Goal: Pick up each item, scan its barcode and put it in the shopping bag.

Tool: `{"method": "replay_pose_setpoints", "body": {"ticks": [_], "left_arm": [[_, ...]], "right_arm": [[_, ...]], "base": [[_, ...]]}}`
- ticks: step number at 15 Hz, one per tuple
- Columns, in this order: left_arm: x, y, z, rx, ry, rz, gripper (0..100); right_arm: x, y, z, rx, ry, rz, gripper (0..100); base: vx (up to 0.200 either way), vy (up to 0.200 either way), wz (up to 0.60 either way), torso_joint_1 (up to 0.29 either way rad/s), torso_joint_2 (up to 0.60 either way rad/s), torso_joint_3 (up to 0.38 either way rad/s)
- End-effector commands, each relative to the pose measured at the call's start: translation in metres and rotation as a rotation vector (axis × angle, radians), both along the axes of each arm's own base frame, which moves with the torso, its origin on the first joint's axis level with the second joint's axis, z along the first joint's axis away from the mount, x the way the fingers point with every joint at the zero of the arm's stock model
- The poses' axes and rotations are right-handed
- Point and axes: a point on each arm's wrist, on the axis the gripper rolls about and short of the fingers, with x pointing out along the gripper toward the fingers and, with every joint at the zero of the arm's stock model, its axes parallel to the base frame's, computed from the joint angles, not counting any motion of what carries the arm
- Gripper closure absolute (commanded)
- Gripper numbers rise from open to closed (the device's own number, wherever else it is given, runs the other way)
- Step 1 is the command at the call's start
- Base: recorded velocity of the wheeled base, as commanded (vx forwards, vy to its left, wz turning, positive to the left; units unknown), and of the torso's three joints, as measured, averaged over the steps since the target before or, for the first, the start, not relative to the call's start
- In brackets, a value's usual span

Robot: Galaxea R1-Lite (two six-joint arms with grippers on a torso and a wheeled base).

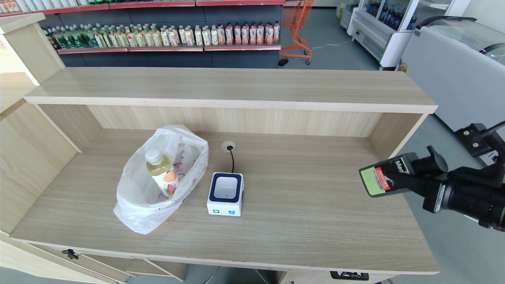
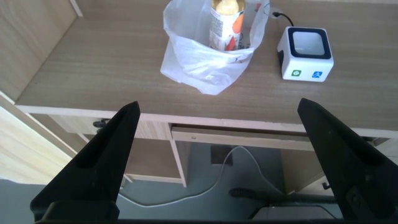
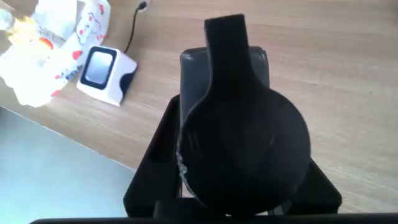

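Observation:
My right gripper [image 1: 410, 173] is shut on a dark pack [image 1: 380, 179] with a green end face and a red label. It holds the pack in the air over the counter's right end. In the right wrist view the pack [image 3: 189, 74] sits under its black pump head. The white shopping bag [image 1: 158, 185] stands open on the left of the counter with a drink bottle [image 1: 161, 171] upright inside. The white barcode scanner [image 1: 225, 193] sits just right of the bag, window facing up. My left gripper [image 2: 219, 109] hangs open and empty, in front of and above the counter's front edge.
The wooden counter [image 1: 307, 221] has a raised back ledge [image 1: 236, 85] and side walls. The scanner's black cable [image 1: 231, 157] runs back into a hole. A drawer [image 2: 249, 137] lies under the front edge. Shelves of bottles stand behind.

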Motion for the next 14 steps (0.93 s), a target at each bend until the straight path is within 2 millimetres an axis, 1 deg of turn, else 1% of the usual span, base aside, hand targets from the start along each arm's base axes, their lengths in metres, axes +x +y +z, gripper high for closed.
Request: {"method": "replay_pose_setpoints", "body": {"ticks": [1, 2, 3, 5, 8, 14], "left_arm": [[0.000, 0.000, 0.000, -0.001, 0.002, 0.002, 0], [0.000, 0.000, 0.000, 0.001, 0.002, 0.000, 0], [0.000, 0.000, 0.000, 0.001, 0.002, 0.002, 0], [0.000, 0.000, 0.000, -0.001, 0.002, 0.000, 0], [0.000, 0.000, 0.000, -0.001, 0.002, 0.002, 0], [0.000, 0.000, 0.000, 0.006, 0.000, 0.000, 0]], "right_arm": [[0.031, 0.042, 0.007, 0.250, 0.136, 0.014, 100], [0.033, 0.051, 0.009, 0.379, 0.208, 0.012, 100], [0.029, 0.058, 0.010, 0.469, 0.276, 0.015, 100], [0.024, 0.066, 0.013, 0.573, 0.375, 0.014, 100], [0.021, 0.072, 0.013, 0.595, 0.402, 0.031, 100], [0.019, 0.070, 0.015, 0.589, 0.412, 0.022, 100]], "base": [[0.000, 0.000, 0.00, 0.000, 0.00, 0.000], [0.000, 0.000, 0.00, 0.000, 0.00, 0.000], [0.000, 0.000, 0.00, 0.000, 0.00, 0.000], [0.000, 0.000, 0.00, 0.000, 0.00, 0.000], [0.000, 0.000, 0.00, 0.000, 0.00, 0.000], [0.000, 0.000, 0.00, 0.000, 0.00, 0.000]]}}
